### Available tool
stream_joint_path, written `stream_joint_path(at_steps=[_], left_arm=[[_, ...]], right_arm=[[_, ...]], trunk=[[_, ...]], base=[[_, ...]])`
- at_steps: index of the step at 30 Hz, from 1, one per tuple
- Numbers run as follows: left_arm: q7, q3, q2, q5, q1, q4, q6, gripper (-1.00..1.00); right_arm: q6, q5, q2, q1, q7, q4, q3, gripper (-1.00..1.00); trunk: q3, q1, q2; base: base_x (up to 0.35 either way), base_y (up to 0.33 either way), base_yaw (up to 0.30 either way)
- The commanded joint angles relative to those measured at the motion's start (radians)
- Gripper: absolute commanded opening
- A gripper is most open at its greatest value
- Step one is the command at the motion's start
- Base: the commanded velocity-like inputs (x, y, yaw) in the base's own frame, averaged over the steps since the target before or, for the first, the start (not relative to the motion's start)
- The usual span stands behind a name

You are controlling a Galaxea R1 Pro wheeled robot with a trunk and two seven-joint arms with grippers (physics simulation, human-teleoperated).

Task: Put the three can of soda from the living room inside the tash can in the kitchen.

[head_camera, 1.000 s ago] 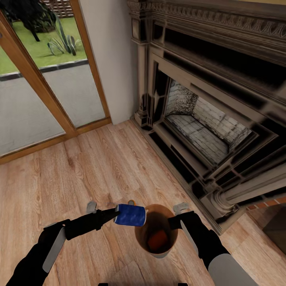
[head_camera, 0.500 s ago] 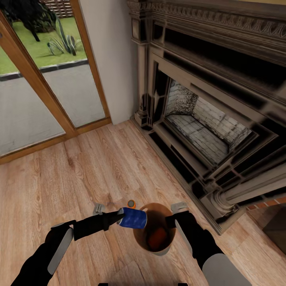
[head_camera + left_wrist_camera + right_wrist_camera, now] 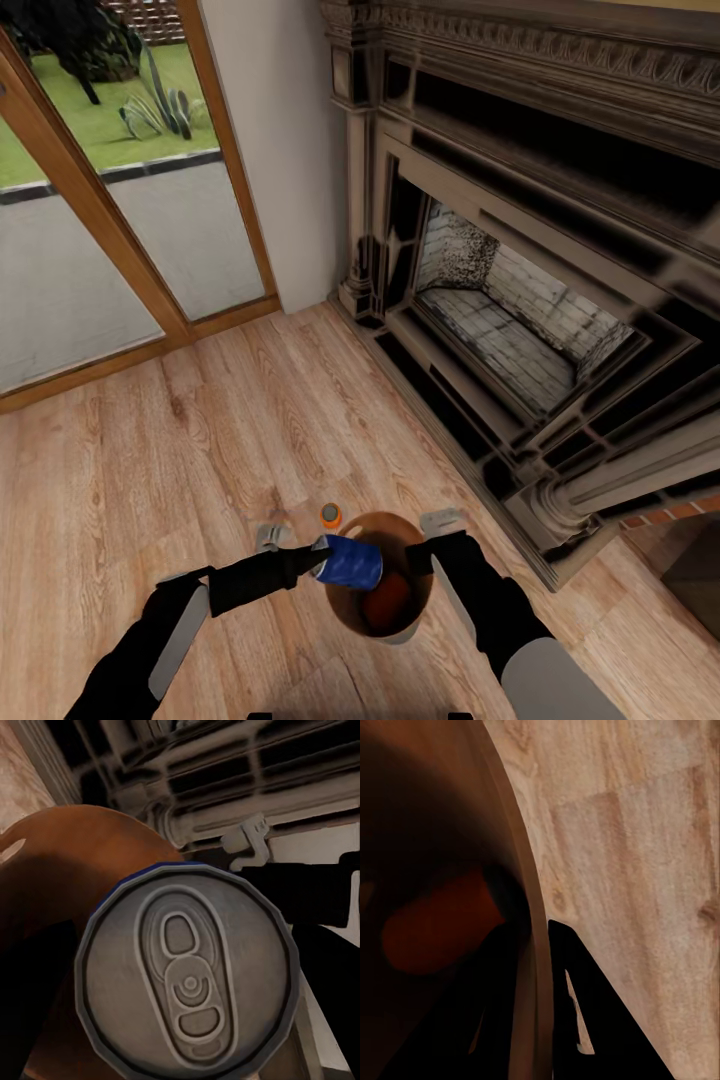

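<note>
Your left gripper (image 3: pixel 318 560) grasps the blue can (image 3: pixel 350 562), hiding part of the bin (image 3: pixel 400 632); right gripper (image 3: pixel 536 1020) pinches its rim. Fireplace (image 3: pixel 520 330) beside.

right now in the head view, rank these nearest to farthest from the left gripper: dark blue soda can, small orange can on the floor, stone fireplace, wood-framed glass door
1. Dark blue soda can, in the left gripper, over the brown-lined bin.
2. Small orange can, upright on the floor just beyond.
3. Stone fireplace, ahead on the right.
4. Wood-framed glass door, far left; close to the fireplace in rank.
</note>
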State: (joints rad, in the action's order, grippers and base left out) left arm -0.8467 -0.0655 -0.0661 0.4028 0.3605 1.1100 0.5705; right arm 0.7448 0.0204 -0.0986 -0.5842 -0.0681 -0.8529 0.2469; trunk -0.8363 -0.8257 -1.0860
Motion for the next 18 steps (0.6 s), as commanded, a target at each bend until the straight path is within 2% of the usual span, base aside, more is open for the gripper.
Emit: stream_joint_path(at_steps=[1, 5, 6, 9, 10, 15, 18], left_arm=[[0.007, -0.001, 0.003, 0.001, 0.0, -0.002, 0.0, -1.0], [0.017, -0.011, 0.011, 0.001, 0.0, -0.004, 0.0, -1.0], [0.018, -0.014, 0.014, 0.001, 0.0, -0.005, 0.0, 1.0], [0.022, -0.021, 0.037, -0.003, 0.0, -0.007, 0.0, 1.0], [0.034, -0.024, 0.045, -0.015, 0.0, -0.011, 0.0, 1.0], [0.09, -0.028, 0.065, -0.053, 0.0, -0.024, -0.001, 1.0], [0.106, -0.029, 0.078, -0.062, 0.0, -0.027, -0.001, 1.0]], right_arm=[[-0.001, -0.011, -0.001, 0.0, 0.004, 0.0, 0.002, -1.0], [-0.001, -0.011, -0.003, 0.0, 0.004, 0.0, 0.005, -1.0], [-0.001, -0.011, -0.003, 0.0, 0.004, 0.0, 0.005, -1.0], [0.0, -0.011, -0.008, 0.0, 0.004, 0.0, 0.006, -1.0], [0.0, -0.011, -0.01, 0.0, 0.004, 0.0, 0.006, -1.0], [0.001, -0.011, -0.011, 0.0, 0.004, 0.0, 0.006, -1.0], [0.001, -0.011, -0.012, 0.0, 0.004, 0.0, 0.006, -1.0]], trunk=[[0.0, 0.0, 0.0], [0.0, 0.0, 0.0], [0.0, 0.0, 0.0], [0.0, 0.0, 0.0], [0.0, 0.0, 0.0], [0.0, 0.0, 0.0], [0.0, 0.0, 0.0]], base=[[0.0, 0.0, 0.0], [0.0, 0.0, 0.0], [0.0, 0.0, 0.0], [0.0, 0.0, 0.0], [0.0, 0.0, 0.0], [0.0, 0.0, 0.0], [0.0, 0.0, 0.0]])
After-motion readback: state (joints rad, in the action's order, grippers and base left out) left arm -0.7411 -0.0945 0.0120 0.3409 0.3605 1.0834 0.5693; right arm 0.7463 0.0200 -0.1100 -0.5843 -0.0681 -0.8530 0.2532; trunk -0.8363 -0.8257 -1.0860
